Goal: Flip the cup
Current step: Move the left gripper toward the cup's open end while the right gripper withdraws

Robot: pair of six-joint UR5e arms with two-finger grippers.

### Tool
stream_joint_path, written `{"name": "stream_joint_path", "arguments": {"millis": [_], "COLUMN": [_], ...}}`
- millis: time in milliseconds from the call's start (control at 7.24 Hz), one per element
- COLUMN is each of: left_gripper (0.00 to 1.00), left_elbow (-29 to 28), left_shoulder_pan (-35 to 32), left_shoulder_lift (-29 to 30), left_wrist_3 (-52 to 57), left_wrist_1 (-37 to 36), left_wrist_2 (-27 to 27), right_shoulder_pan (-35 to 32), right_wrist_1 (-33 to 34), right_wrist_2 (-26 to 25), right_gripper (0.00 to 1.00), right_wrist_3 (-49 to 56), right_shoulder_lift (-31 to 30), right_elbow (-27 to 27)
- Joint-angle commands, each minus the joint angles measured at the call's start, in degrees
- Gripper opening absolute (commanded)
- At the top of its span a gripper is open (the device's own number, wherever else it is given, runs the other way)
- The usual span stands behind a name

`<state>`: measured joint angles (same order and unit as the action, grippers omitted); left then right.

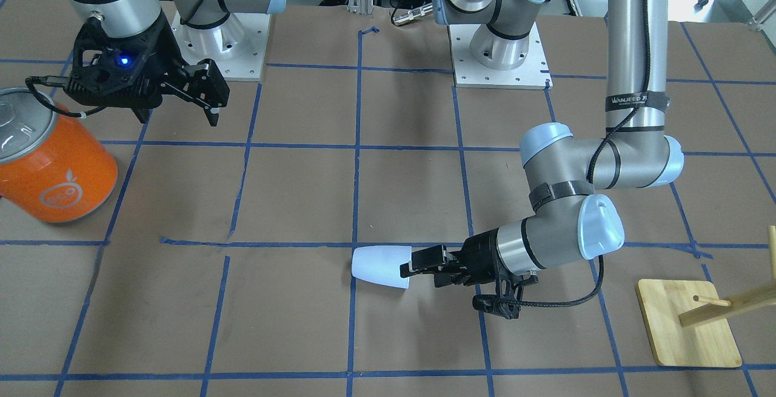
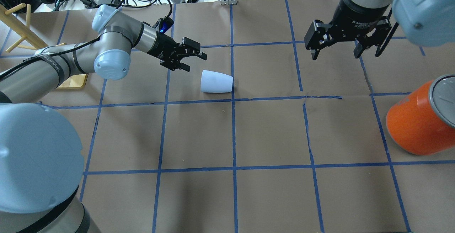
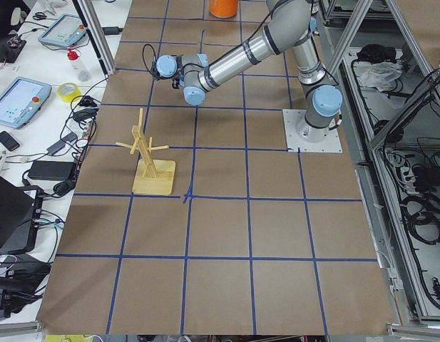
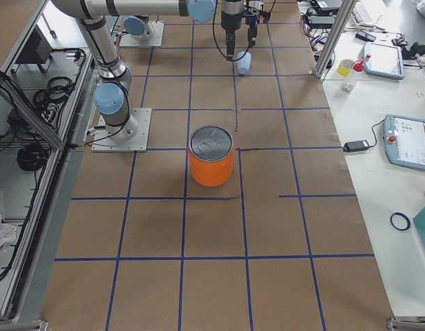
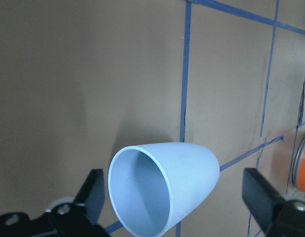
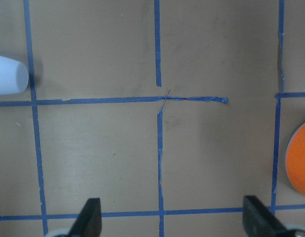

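Note:
The pale blue-white cup [image 2: 217, 82] lies on its side on the brown paper near the table's middle, with its rim pointing at my left gripper. It also shows in the front view [image 1: 381, 266] and the left wrist view [image 5: 162, 187], where I look into its bluish inside. My left gripper [image 2: 194, 61] is open and low at the rim end, with its fingers still above and short of the cup's mouth, not gripping it. My right gripper [image 2: 336, 53] is open and empty, hovering above the table away from the cup.
A large orange can [image 2: 419, 119] with a grey lid stands at the robot's right side. A wooden peg stand [image 1: 688, 324] on a square base sits beyond the left arm. Blue tape lines grid the paper.

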<state>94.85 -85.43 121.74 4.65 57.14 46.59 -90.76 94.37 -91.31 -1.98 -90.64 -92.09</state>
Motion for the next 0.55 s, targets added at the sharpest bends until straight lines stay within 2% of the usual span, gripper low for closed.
{"name": "stream_joint_path", "arguments": {"millis": [0,138,276,415], "left_gripper": [1.00,1.00,1.00,0.99], "left_elbow": [-0.02,0.07,0.94,3.13], "left_shoulder_pan": [0.00,0.00,-0.44,-0.44], "left_shoulder_lift": [0.51,1.12,1.22,1.22], "left_wrist_3": [-0.95,-0.96,-1.13,-1.57], "left_wrist_1": [-0.01,-0.09,0.08,0.08], "left_wrist_2": [-3.58,-3.87,-4.22,-6.92], "right_shoulder_pan": [0.14,0.23,0.23,0.23], "right_wrist_1": [3.10,2.76,-0.29,-0.59], "right_wrist_2": [0.43,-0.43,-0.53,-0.44], "right_gripper": [1.00,1.00,1.00,1.00], "right_wrist_3": [0.05,0.22,0.05,0.05], "right_shoulder_lift": [1.33,3.51,3.28,3.19], "right_elbow": [1.45,3.13,2.97,3.06]}}
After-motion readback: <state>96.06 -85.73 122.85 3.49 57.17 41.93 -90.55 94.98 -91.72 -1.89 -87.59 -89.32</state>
